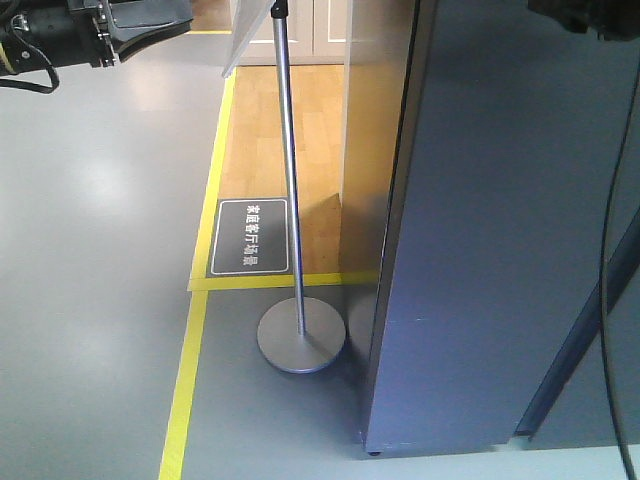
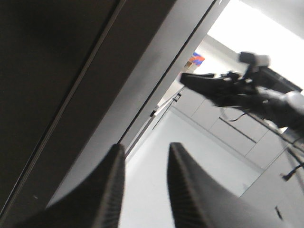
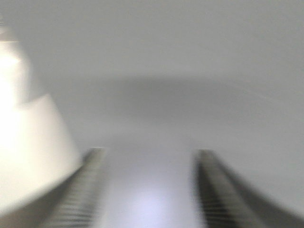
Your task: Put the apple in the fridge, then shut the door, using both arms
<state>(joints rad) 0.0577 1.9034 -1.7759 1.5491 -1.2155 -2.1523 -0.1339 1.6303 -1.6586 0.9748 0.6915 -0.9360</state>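
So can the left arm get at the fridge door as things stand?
Not directly: the left gripper, jaws open and empty, sits well away from the dark grey fridge panel, with the stand between. Whether that panel is the door is unclear.

**Even Front Light, Glare and Blur at the Wrists**

The front view was evenly lit and sharp; soft sheen lay on the floor (image 1: 90, 200), and the stand (image 1: 300, 335) cast a faint shadow. The left wrist view was dim against the fridge (image 2: 71, 71), blown out at upper right. The right wrist view was blurred throughout, with glare at left.
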